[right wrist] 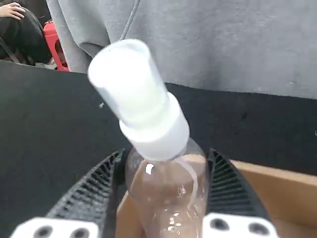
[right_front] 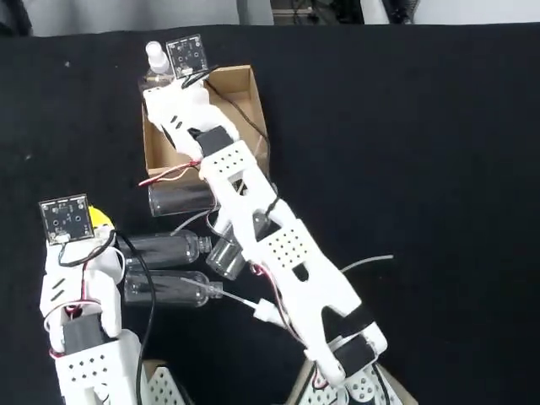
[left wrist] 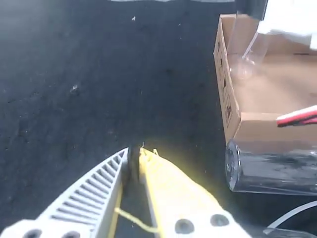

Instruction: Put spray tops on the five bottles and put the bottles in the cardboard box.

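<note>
The left pincer (left wrist: 136, 154) is sitting low over the black table (left wrist: 74, 89) with its grey and yellow fingers pressed together at the tips, gripping nothing. Just beside it, on the side toward the other arm, four loose bottles (right_front: 169, 249) are lying flat. Their necks look bare, though this is hard to confirm.

Further across, the right pincer (right wrist: 166, 154) is gripping a clear bottle (right wrist: 168, 203) by the upper body. Its dark fingers (right wrist: 99, 183) are spread to the bottle's width, one on each flank. The white spray top (right wrist: 138, 99) is already on this bottle and is sticking out past the fingertips, tilted. The cardboard box (right_front: 240, 93) is lying directly under this pincer. The bottle's base is hanging inside the walls at a far corner, but whether it is touching the floor cannot be told.

The bottles appear to be empty thin plastic, so they are likely very light and smooth. They are probably prone to rolling when lying down and to slipping or denting under a hard squeeze. The straight wall just below the shoulder is offering the firmest hold. The spray top is a poor place to grip, since it could probably twist or pull off. The box is likely light too, and may be shifting under any sideways push.
</note>
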Robot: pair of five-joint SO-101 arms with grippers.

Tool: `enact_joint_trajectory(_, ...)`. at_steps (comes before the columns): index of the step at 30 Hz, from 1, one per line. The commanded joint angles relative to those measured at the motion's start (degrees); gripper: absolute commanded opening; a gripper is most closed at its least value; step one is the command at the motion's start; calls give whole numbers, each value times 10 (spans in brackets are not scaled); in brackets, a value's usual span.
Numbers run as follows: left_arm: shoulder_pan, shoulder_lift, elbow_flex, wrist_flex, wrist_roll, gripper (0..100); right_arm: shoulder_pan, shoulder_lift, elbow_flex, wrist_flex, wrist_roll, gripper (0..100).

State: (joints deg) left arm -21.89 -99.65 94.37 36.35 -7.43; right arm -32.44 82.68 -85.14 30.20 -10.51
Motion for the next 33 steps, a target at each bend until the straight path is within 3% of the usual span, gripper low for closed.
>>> enact_joint_trajectory(1, -6, 2, -7, -11, 2, 30, -5, -9, -32, -1, -1, 161)
enact_joint_trajectory(33, -5, 2, -7, -11, 2, 30, -9, -8, -27, -1, 34, 164)
